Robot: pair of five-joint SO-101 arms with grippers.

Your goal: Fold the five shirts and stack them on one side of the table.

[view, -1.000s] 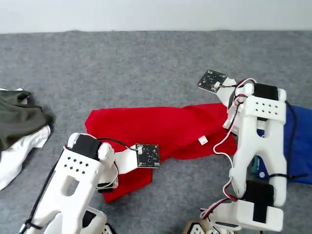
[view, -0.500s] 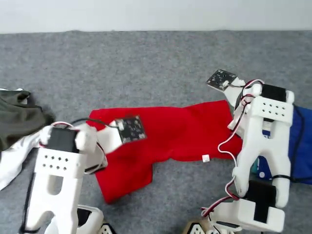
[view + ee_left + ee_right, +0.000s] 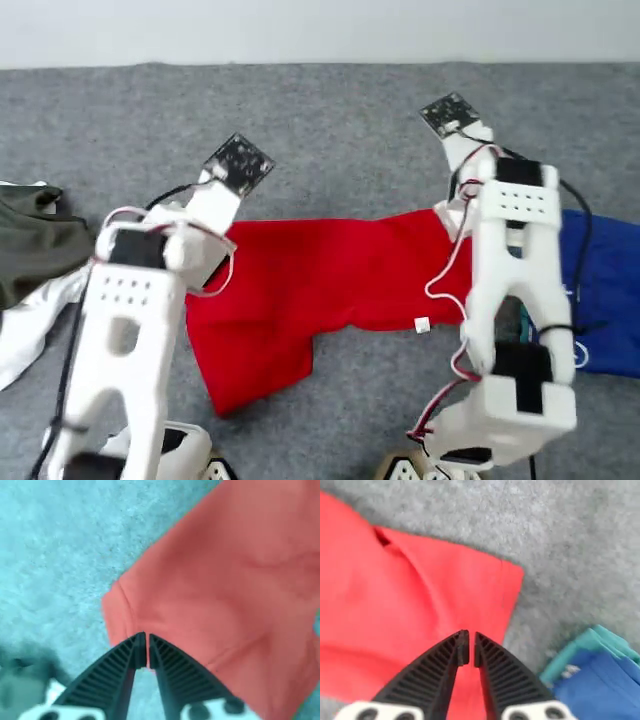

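A red shirt (image 3: 340, 275) lies spread across the middle of the grey table, with one lower part reaching toward the front edge. The left arm (image 3: 130, 300) stands over the shirt's left edge. In the left wrist view my left gripper (image 3: 144, 647) is shut and empty above the red shirt (image 3: 225, 580) near a corner of the cloth. The right arm (image 3: 510, 250) stands over the shirt's right end. There my right gripper (image 3: 469, 645) is shut and empty above the red shirt (image 3: 395, 605) close to its edge.
A blue shirt (image 3: 605, 300) lies at the right edge, partly under the right arm, and the blue shirt (image 3: 592, 680) sits just beside the red one. A dark olive shirt (image 3: 40, 240) and a white shirt (image 3: 30, 325) are bunched at the far left. Bare grey table (image 3: 320, 130) stretches behind.
The left arm has swung from the shirt's front lower part up to its left edge. The right arm has shifted slightly back. The red shirt now lies flatter and wider.
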